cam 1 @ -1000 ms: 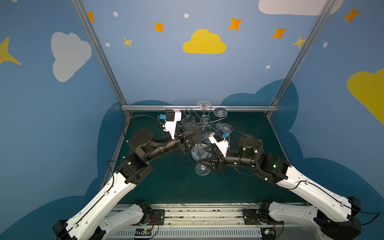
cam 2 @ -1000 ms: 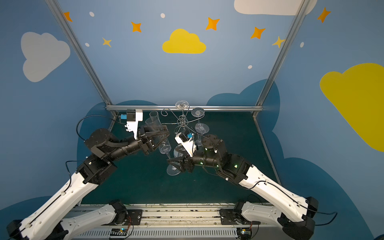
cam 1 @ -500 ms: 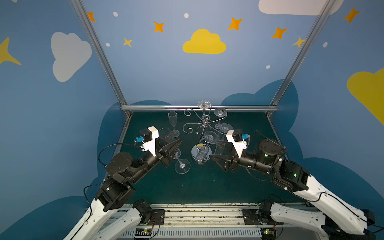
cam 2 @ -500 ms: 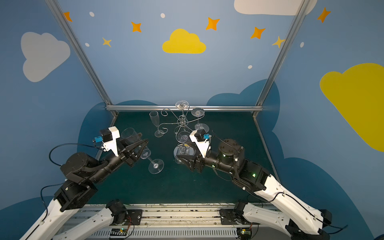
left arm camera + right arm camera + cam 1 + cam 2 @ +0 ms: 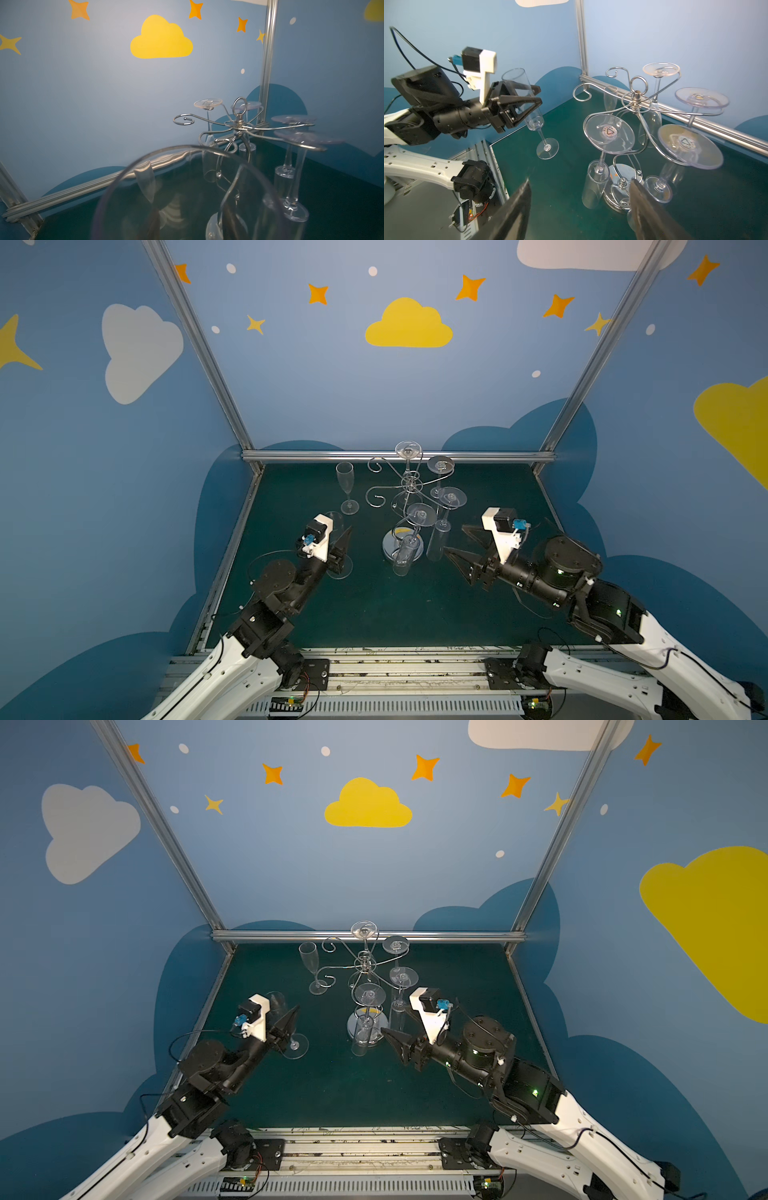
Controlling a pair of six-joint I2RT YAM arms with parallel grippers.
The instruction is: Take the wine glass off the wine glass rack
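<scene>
Gripping wine glass by its bowl in left hand, left of centre in both top views, apart from rack. Holding nothing in right hand, spread wide, right of rack.

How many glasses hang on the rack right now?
4 on the rack: rear glass, rear-right glass, right glass, front glass. Off it: a standing flute, and a held wine glass in the left gripper. None seems hidden.

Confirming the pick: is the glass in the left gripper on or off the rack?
Off: the left gripper holds the glass rim up, apart from the wine glass rack.
</scene>
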